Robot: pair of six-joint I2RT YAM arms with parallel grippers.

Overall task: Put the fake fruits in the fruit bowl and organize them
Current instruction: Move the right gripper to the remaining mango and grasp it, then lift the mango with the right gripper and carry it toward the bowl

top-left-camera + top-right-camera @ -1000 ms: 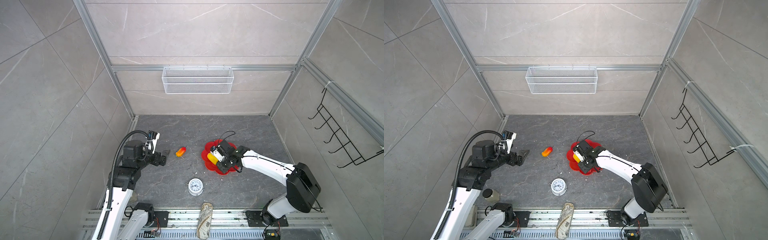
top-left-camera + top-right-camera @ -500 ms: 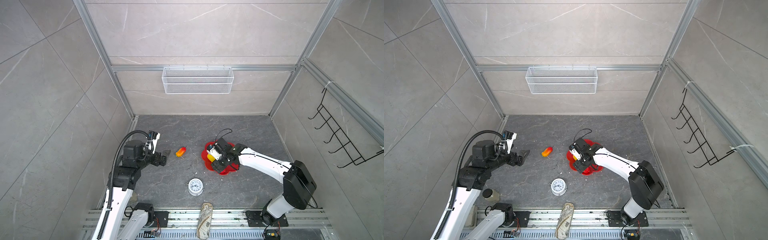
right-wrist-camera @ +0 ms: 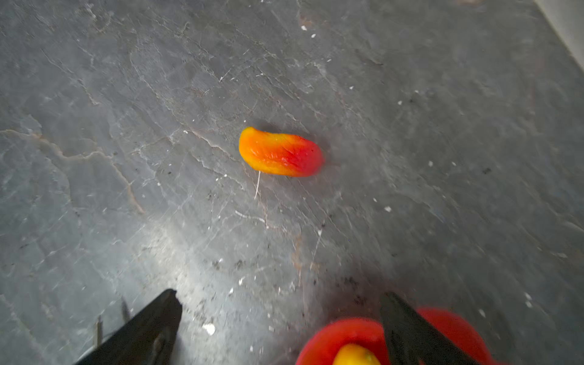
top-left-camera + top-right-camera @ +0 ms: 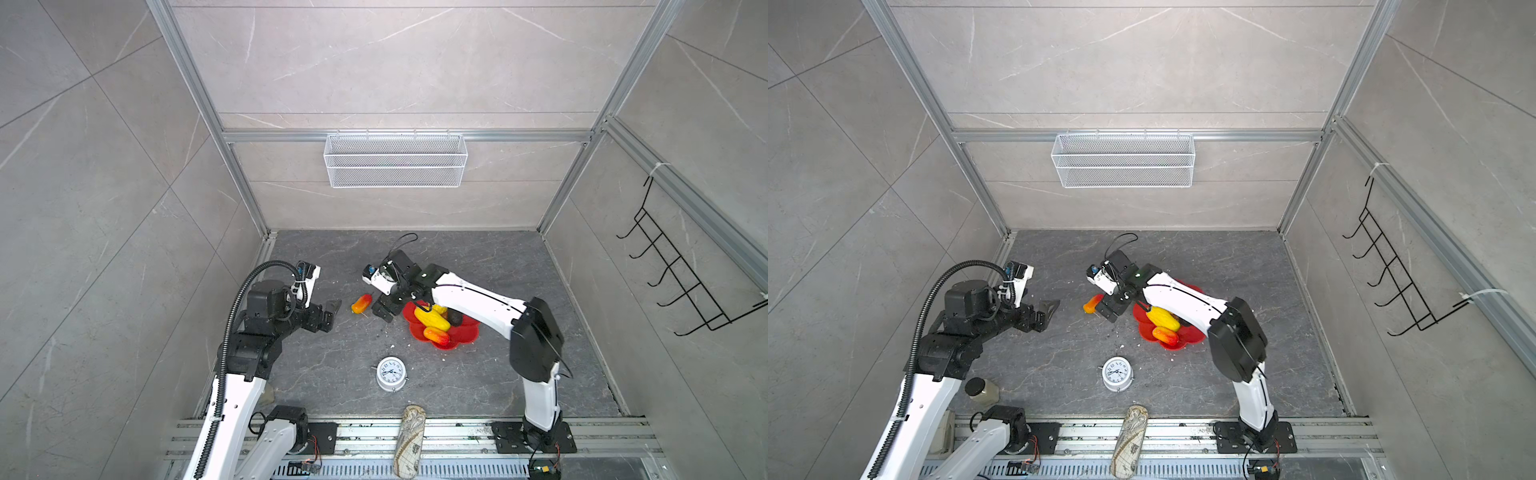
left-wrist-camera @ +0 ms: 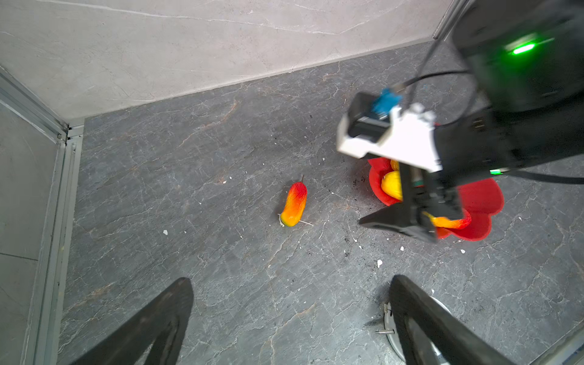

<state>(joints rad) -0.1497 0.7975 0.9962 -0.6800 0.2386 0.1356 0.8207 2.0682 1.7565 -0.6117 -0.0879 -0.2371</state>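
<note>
Orange-red, the one loose fruit [image 3: 280, 152] lies on the grey floor [image 3: 126, 158] just ahead of the right gripper [image 3: 280, 295], jaws wide and empty, bowl [image 4: 466, 329] close behind. I'd turn the wrist, straddle its narrow middle, close gently.

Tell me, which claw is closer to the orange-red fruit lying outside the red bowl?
Right. The right gripper hangs open just beside the orange-red fruit, between it and the red bowl. The left gripper is open on the fruit's far side, farther off.

left claw [image 5: 291, 282] spread, empty | right claw [image 3: 279, 295] spread, empty
</note>
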